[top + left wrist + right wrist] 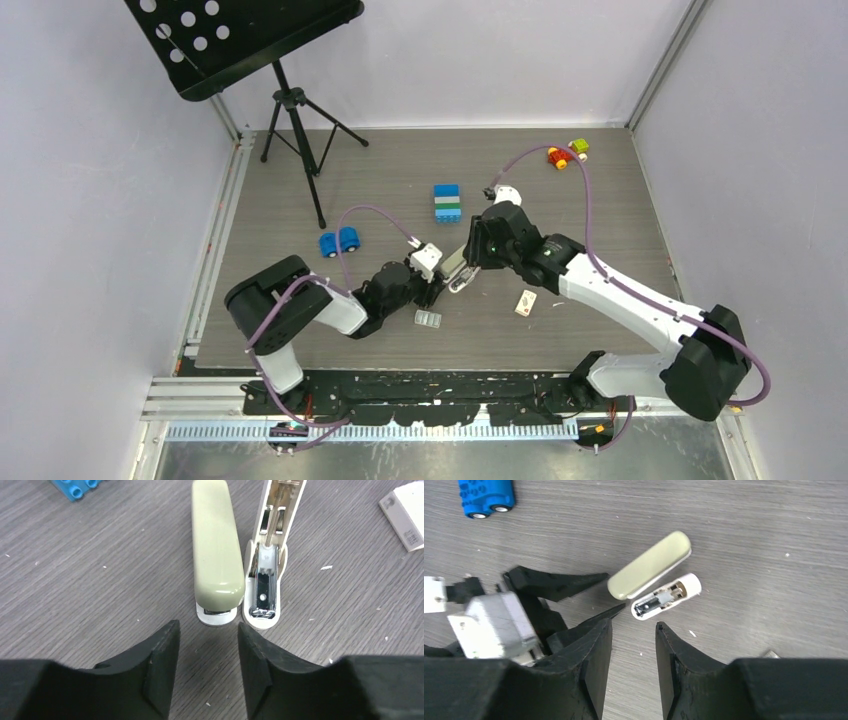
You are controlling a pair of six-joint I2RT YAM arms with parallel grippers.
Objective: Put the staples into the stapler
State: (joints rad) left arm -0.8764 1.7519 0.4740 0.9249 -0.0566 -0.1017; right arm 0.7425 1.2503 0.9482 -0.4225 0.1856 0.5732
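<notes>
Stapler (218, 550) splayed open, beige top beside exposed white magazine; silvery staples (428, 319) flat, near, apart.

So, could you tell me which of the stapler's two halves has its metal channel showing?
The white half, with spring and shiny channel exposed; the beige half beside it shows only smooth cover.

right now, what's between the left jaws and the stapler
Only bare table. The left wrist view shows the opened stapler lying just past the left jaws, which stand open and empty, with nothing in the stretch between.
</notes>
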